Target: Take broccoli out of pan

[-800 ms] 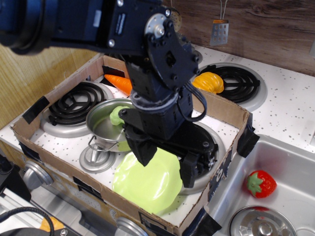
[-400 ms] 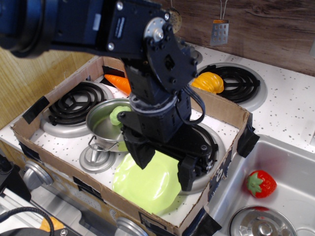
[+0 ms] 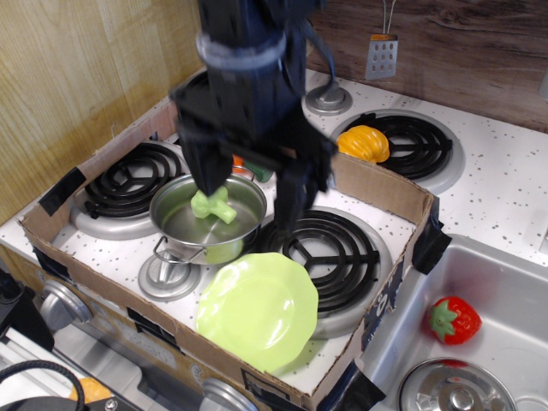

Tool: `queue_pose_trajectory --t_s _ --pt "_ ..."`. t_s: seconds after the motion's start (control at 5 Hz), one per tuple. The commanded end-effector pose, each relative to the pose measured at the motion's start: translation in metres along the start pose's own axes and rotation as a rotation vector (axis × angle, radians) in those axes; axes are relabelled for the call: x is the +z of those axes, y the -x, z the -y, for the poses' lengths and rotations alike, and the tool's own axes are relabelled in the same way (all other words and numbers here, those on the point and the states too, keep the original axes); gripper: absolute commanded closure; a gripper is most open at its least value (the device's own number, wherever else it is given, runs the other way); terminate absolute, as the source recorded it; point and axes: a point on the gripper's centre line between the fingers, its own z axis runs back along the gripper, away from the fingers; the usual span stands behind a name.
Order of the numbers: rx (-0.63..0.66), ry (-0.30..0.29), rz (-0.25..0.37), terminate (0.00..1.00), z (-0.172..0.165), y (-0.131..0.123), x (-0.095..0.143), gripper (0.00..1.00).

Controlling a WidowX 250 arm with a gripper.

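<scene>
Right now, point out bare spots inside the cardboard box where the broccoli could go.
Free: the lime-green scalloped plate, and the black coil burner right of the shiny steel pan. Crowded: around the pan, where the open gripper hangs over the small pale-green broccoli.

Broccoli (image 3: pixel 214 206): small pale lime-green lumpy toy piece, lying inside pan, right below the gripper's (image 3: pixel 250 188) left-hand finger. Pan (image 3: pixel 183 229): round shiny steel pot, shallow straight sides, upright, wire loop handle at its near side, mostly under and left of the gripper.
</scene>
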Motion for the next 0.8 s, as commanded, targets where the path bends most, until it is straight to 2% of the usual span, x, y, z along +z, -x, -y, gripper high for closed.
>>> queue_pose_trajectory --t_s 0.0,0.2,0.4,0.6 --pt "-0.025 -0.109 0.078 0.0 -0.042 -0.012 0.018 0.0" --pt "-0.037 -0.19 0.1 0.0 -0.063 -0.016 0.009 0.0" --pt "-0.045 -0.176 0.109 0.0 -0.082 -0.024 -0.009 0.0" --pt "0.021 -0.163 0.114 0.0 -0.088 -0.03 -0.03 0.0"
